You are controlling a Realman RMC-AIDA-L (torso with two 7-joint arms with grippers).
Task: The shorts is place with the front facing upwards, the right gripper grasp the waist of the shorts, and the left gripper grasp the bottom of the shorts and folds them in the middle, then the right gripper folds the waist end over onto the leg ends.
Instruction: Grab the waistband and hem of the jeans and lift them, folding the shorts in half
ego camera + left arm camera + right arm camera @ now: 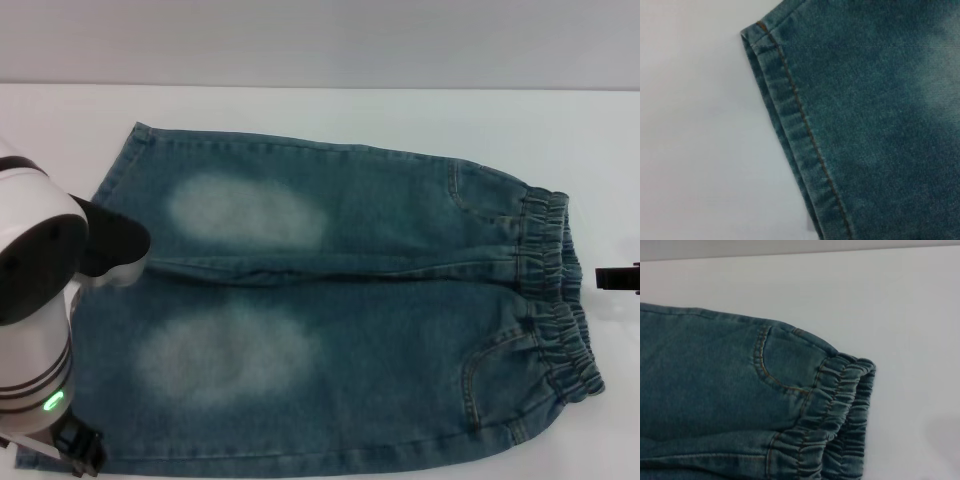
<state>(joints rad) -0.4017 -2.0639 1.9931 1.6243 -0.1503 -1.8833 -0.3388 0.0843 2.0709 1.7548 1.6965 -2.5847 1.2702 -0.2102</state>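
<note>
The shorts (340, 300) lie flat on the white table, front up, both legs side by side. The waist (555, 290) is a puckered elastic band at the right end. The bottom (115, 185) is at the left end, and the near leg's hem is mostly covered by my left arm. My left gripper (82, 450) hangs over the near left corner of the shorts. The left wrist view shows that stitched hem (790, 115) close below. My right gripper (617, 278) shows only as a black tip just off the waist. The right wrist view shows the waist (840, 410) and a pocket (770, 370).
The white table (320, 115) stretches beyond the shorts on the far side and to the right of the waist. A grey wall runs along the back. My white-silver left arm (35, 300) with its green ring light stands over the left end.
</note>
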